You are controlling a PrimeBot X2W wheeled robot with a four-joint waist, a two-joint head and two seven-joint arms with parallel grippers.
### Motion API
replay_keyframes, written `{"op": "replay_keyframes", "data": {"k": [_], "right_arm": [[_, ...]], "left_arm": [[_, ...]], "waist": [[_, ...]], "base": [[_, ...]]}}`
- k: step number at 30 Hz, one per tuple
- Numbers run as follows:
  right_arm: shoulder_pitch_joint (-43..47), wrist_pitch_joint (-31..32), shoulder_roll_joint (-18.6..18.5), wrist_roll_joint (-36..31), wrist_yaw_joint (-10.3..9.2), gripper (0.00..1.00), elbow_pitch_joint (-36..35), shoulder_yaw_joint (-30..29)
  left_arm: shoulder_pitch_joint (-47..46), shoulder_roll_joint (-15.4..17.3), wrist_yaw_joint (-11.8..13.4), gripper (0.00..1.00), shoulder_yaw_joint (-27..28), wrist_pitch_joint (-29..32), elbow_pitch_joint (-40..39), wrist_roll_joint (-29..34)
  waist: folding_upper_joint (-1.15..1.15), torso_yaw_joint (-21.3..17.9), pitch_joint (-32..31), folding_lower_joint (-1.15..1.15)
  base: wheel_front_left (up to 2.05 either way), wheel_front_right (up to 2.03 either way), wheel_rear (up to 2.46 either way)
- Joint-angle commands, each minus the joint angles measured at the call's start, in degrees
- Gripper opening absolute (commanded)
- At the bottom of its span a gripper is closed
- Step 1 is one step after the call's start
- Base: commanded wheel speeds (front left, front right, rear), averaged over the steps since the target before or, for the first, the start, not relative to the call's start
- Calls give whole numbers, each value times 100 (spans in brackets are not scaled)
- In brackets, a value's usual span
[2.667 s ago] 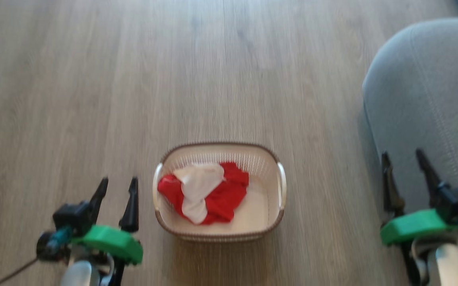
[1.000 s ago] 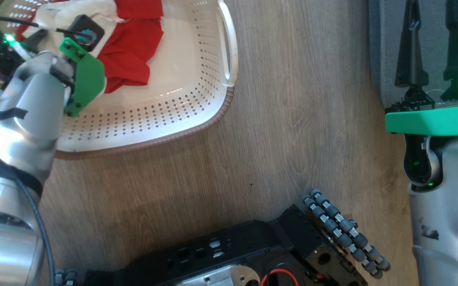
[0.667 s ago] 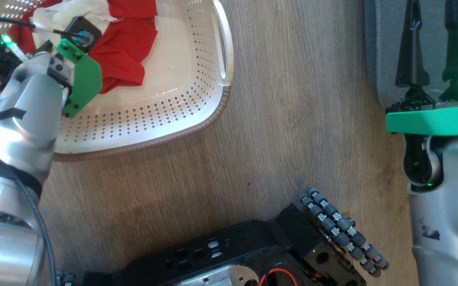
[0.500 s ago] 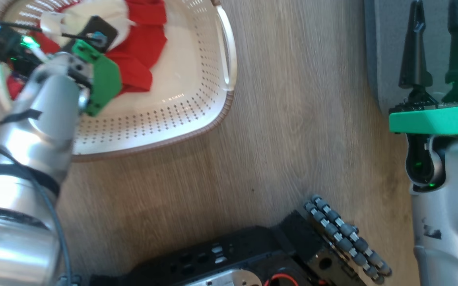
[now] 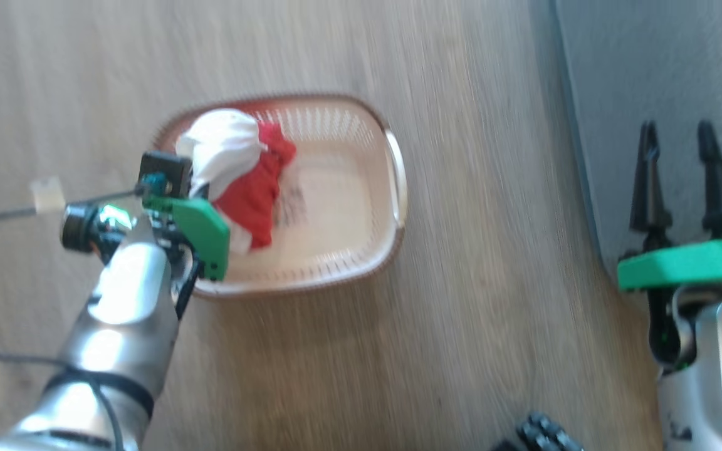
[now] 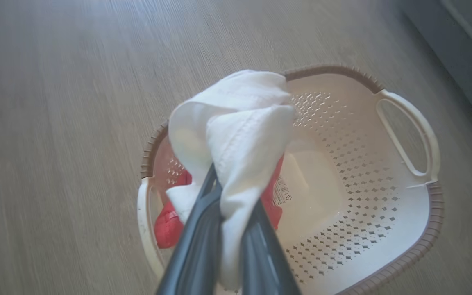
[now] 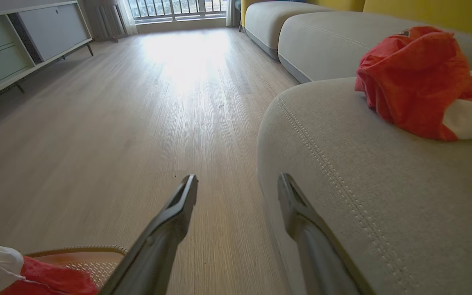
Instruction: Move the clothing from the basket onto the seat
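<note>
Floor: pale wood-plank floor [image 5: 85, 62], carrying the basket.
Seat: large grey fabric-upholstered sofa cushion with pale double stitching [image 5: 649, 75], at 3 o'clock from the basket in the head view and well apart from it. A second red-and-white garment [image 7: 412, 78] already lies on it, at 2 o'clock in the right wrist view.
Basket: oval cream-white perforated plastic laundry basket with a brown woven-look rim [image 5: 392, 188]. Its 3 o'clock half is bare down to a printed label [image 6: 281, 192].
Clothing: soft red fabric garment with a white panel [image 6: 240, 135], at the basket's 9 o'clock end. The white fold is bunched high and the red part hangs below it, inside the basket.
Handling: probably light, limp and not fragile. It should drape and swing, and a trailing edge could catch the rim. A thick bunched fold looks like the safest hold.
Left fingers [image 6: 197, 233]: closed on the white fold, with cloth pinched between them and spilling over both.
Right fingers [image 5: 648, 188]: spread apart, holding nothing and touching nothing, beside the seat's edge.
</note>
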Motion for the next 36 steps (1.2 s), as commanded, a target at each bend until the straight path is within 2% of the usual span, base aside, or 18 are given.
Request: {"op": "replay_keyframes", "data": {"k": [1,8,17,23,36], "right_arm": [[221,-53,-27,-68,-1,100,-115,76],[760,-53,-27,-242,-1,100,0,-52],[1370,-54,-27,-518,-1,100,27,-111],[1660,-54,-27,-614,-1,100,103,-35],[1657,-54,-27,-820,-1,100,308,273]], "left_arm": [[228,108,-19,0,221,-73,-285,-123],[1393,157,-7,0,586,-78,-1702,-455],[2769,311,91,0,1018,-79,-3251,-742],[3246,429,174,0,1095,9,-3787,-807],[3720,512,339,0,1034,487,-4769,-882]], "waist": [[-1,443,-1004,1],[-1,759,-1963,1],[-1,957,-2821,1],[-1,1043,-3126,1],[-1,1080,-3205,1]], "base": [[0,0,0],[0,0,0],[0,0,0],[0,0,0],[0,0,0]]}}
